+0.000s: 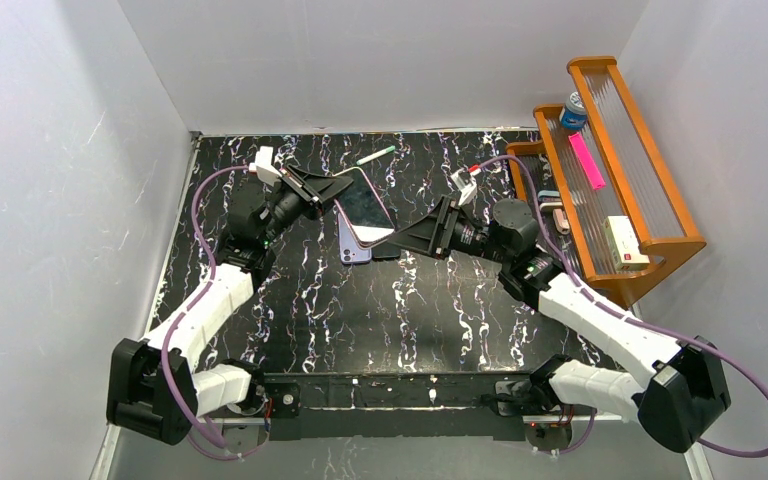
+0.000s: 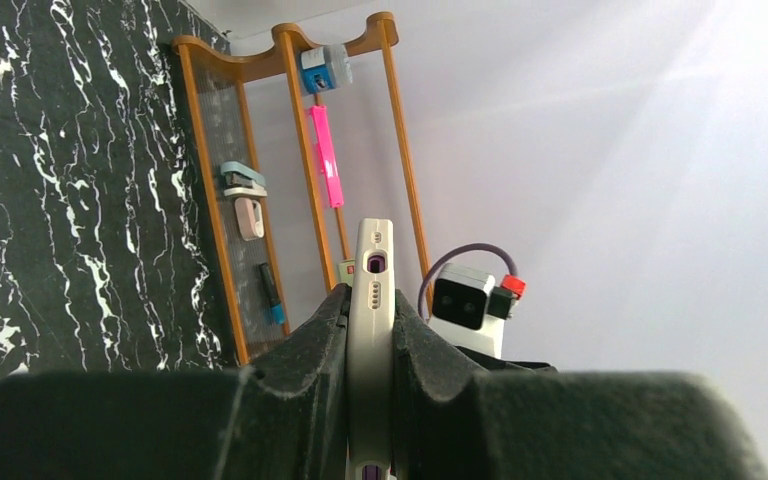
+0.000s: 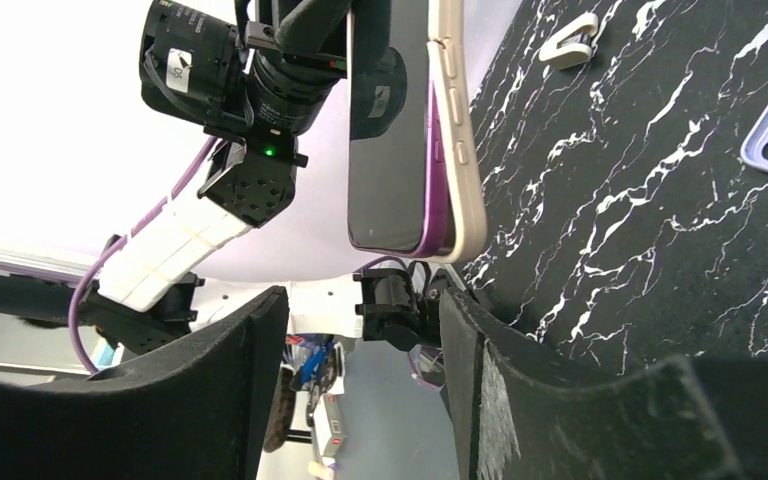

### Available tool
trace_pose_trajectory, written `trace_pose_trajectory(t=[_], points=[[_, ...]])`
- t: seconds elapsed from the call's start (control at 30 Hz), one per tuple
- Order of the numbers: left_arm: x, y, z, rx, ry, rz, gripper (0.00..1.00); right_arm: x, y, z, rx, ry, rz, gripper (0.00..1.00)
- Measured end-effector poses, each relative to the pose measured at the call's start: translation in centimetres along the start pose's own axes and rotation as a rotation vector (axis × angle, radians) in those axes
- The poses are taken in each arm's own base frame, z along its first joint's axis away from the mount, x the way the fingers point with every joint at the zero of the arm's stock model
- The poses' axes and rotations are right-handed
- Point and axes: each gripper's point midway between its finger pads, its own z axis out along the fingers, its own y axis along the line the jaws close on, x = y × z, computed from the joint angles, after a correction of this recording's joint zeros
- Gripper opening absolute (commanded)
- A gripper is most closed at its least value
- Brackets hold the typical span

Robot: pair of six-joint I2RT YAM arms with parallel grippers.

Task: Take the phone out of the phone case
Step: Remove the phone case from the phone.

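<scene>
- Above the far middle of the table [image 1: 410, 310], the left gripper [image 1: 332, 190] is clamped on the phone [image 1: 368, 212], its 2 fingers pressing the front and back.
- The phone sits in its cream phone case [image 3: 460, 150], held off the table.
- From the right wrist view, the phone's purple side shows between the dark screen and the cream shell near the free end.
- The right gripper [image 1: 405, 238] is part open at the phone's free corner, with neither finger touching it.
- A lilac case [image 1: 352, 250] lies flat on the table just below the held phone.
- A pen [image 1: 376, 155] lies near the far edge.
- A wooden rack [image 1: 650, 230] stands at the right.
</scene>
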Motion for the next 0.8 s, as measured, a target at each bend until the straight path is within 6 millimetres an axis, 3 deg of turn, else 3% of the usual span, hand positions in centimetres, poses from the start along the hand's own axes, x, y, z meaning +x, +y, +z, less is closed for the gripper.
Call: trace_pose_trajectory(t=[0.53, 0.8], points=[[0.3, 0.1, -0.7, 0.013, -0.006, -0.042, 0.0, -0.6, 1.3, 0.3, -0.057, -0.013, 0.065, 0.61], [0.4, -0.8, -0.8, 0.047, 0.001, -0.046, 0.0, -0.1, -0.2, 0.2, -0.03, -0.018, 0.098, 0.6]])
